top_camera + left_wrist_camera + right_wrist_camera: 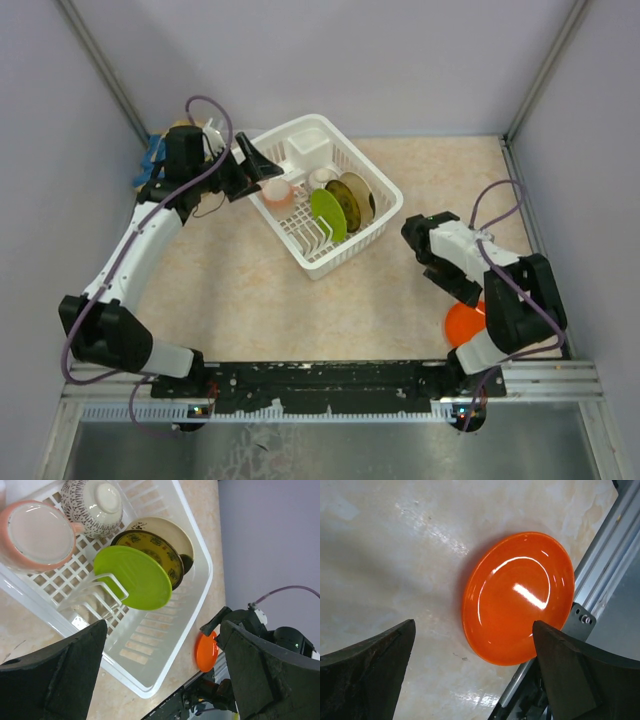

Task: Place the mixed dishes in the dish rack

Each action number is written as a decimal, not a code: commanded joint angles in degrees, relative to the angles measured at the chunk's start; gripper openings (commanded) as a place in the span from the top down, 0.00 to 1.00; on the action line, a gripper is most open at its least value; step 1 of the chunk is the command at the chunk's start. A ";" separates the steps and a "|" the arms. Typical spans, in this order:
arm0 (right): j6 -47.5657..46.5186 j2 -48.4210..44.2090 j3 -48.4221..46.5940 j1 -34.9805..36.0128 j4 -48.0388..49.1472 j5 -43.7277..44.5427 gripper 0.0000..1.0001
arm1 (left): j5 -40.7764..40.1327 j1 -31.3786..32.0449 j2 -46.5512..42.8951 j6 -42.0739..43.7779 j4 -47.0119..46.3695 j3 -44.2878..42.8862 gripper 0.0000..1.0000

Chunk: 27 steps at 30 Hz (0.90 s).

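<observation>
The white dish rack [385, 225] holds the pink cup [277, 190], the white patterned bowl [322, 177], and the lime-green [327, 213], brown-yellow [345, 203] and cream [362, 195] plates standing in its ribs. The left wrist view shows the rack [207, 580], cup [37, 535], bowl [95, 502] and lime-green plate [135, 577]. My left gripper [255, 165] is open and empty above the rack's left side. The orange plate [465, 322] lies flat on the table at the near right. My right gripper [474, 625] is open just above the orange plate [520, 597].
A blue and yellow cloth [152, 160] lies at the far left behind the left arm. The orange plate lies against the metal rail [605, 565] at the table's near edge. Grey walls close in the table on three sides.
</observation>
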<state>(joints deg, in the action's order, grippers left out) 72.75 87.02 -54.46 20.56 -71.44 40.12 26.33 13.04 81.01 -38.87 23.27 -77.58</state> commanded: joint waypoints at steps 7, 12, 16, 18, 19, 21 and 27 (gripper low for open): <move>5.88 5.06 0.23 -2.29 4.00 -2.91 0.02 | -1.59 1.02 -1.26 3.27 4.31 -0.31 0.00; 5.45 6.87 1.20 -2.91 6.01 -5.80 0.09 | -3.86 0.98 -4.69 5.77 4.16 2.80 0.00; 6.80 9.61 1.57 -3.06 5.89 -6.24 0.13 | -3.94 0.89 -5.22 7.24 4.94 3.43 0.00; 7.17 10.56 1.75 -3.17 5.77 -6.34 0.15 | -3.69 0.94 -4.93 7.48 5.36 3.26 0.00; 7.49 10.71 1.91 -3.28 5.48 -6.33 0.15 | -3.47 0.94 -4.72 7.45 5.46 3.19 0.00; 8.32 10.67 2.70 -3.39 4.86 -6.08 0.16 | -3.26 0.94 -4.52 7.36 5.55 3.10 0.00; 9.62 9.77 5.36 -4.14 3.58 -5.58 0.19 | -2.45 0.98 -4.17 6.76 5.82 2.83 0.00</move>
<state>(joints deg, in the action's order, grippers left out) 78.54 95.31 -52.86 17.69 -68.38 35.35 23.35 13.78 76.90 -32.73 28.71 -74.70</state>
